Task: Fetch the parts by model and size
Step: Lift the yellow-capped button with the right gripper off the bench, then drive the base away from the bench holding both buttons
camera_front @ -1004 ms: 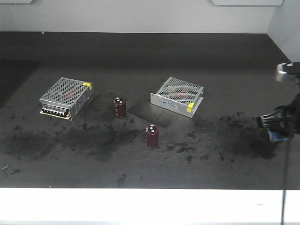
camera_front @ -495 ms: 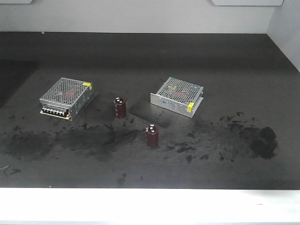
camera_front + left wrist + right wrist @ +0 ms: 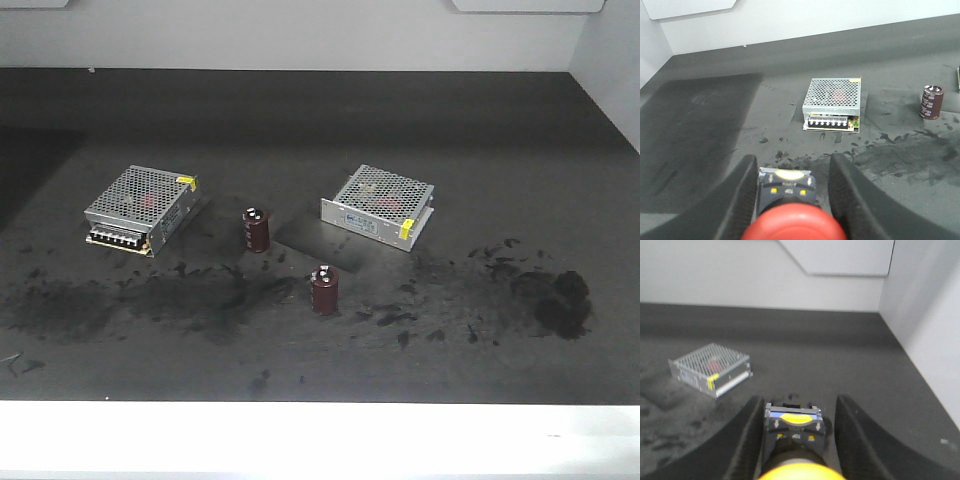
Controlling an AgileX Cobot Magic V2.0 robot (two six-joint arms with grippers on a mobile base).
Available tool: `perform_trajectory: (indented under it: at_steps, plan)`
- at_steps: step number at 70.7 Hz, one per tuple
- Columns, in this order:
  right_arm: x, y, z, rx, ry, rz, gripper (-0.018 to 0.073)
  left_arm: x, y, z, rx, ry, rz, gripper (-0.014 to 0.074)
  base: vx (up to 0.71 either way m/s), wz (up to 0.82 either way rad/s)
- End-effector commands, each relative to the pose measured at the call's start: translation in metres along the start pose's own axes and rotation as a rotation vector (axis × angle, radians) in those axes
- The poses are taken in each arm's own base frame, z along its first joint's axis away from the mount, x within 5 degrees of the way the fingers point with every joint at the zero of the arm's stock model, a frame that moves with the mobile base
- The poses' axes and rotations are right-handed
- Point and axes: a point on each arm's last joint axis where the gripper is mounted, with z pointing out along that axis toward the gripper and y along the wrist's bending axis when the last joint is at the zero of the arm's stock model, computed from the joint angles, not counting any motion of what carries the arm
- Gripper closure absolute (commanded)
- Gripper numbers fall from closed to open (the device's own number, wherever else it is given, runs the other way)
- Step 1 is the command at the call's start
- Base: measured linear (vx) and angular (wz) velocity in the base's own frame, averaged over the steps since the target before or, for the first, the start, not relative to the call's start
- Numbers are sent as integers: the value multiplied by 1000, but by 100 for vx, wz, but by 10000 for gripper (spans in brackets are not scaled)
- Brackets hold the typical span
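In the left wrist view a push-button switch with a red mushroom cap (image 3: 790,222) and a black-and-grey base sits between my left gripper's (image 3: 792,162) dark fingers, base pointing away, held above the table. My left gripper is shut on it. In the right wrist view a switch of the same kind with a yellow cap (image 3: 799,473) sits between the fingers of my right gripper (image 3: 800,401), which is shut on it above the dark table. Neither gripper nor either switch shows in the front view.
On the dark, smudged table stand two silver perforated metal boxes (image 3: 140,208) (image 3: 378,205) and two dark red capacitors (image 3: 257,229) (image 3: 324,289). A white strip (image 3: 320,435) runs along the front edge. Grey walls close the back and right side (image 3: 925,325).
One second ago my right gripper was at the front view's right edge holding a blue-based part. It left that view by half a second ago. Nothing on the table has moved.
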Motion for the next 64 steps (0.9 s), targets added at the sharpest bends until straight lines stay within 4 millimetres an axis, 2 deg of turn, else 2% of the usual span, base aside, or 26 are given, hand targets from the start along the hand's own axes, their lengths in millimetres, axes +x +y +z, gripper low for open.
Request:
perform_trajectory:
  at_steps: [1, 64]
  plan:
    - [-19, -1, -2, 12, -138, -8, 568, -15, 1, -2, 0, -97, 0, 601, 0, 0]
    - [-19, -1, -2, 11, -136, -7, 568, -14, 1, -2, 0, -93, 0, 601, 0, 0]
